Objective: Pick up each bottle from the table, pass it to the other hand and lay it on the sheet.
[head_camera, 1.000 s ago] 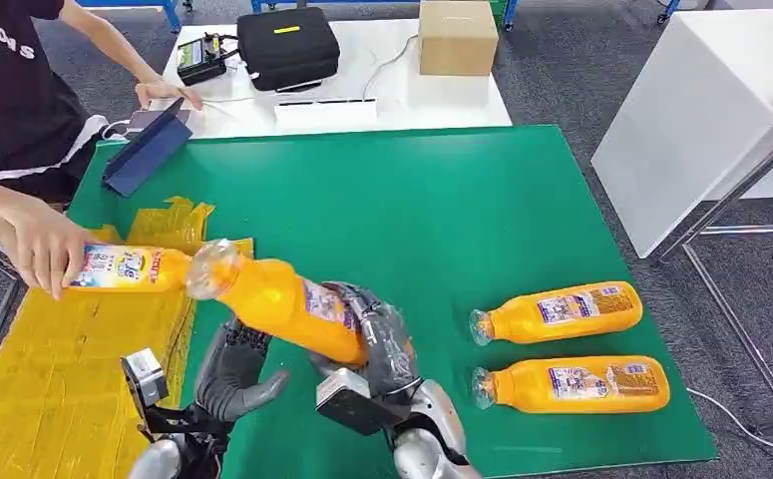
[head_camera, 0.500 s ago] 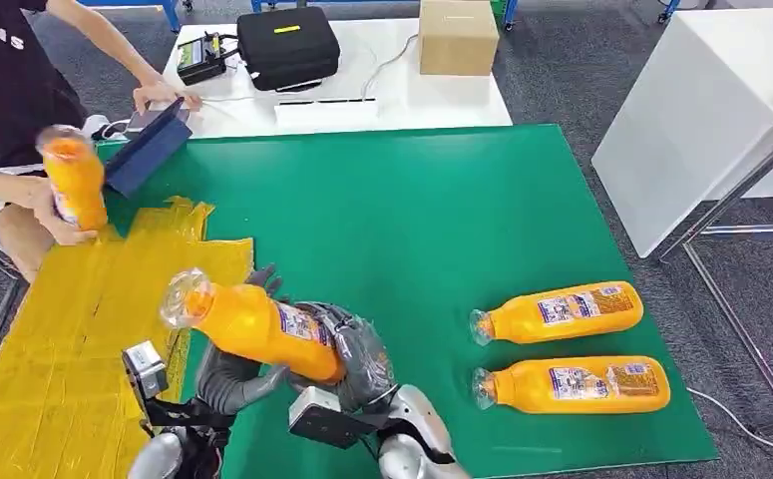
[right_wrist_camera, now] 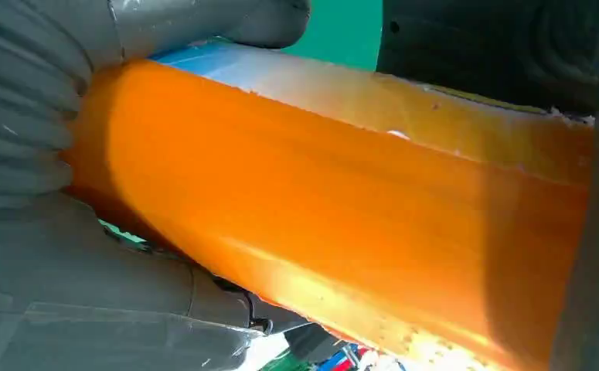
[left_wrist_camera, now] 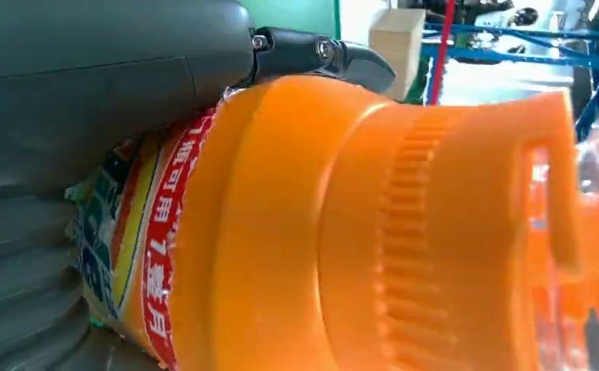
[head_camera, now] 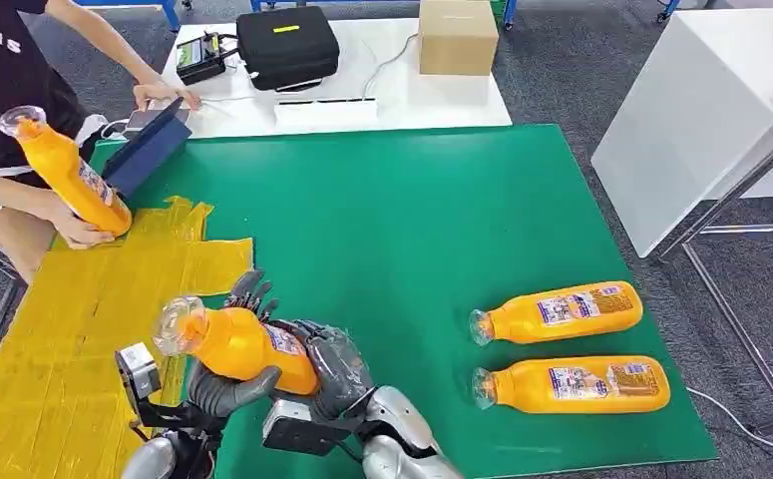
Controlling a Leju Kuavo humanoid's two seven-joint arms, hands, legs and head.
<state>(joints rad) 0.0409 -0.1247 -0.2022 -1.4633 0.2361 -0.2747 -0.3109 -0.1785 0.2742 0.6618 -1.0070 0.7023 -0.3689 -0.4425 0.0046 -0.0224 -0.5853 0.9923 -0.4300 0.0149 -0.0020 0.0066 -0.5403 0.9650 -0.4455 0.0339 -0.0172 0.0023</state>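
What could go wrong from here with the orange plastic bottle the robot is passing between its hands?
The orange plastic bottle is gripped by both the right hand and the left hand above the green mat's edge; if the right lets go before the left grips firmly, it could drop short of the yellow sheet. The person's hand holding another bottle over the sheet might get in the way.
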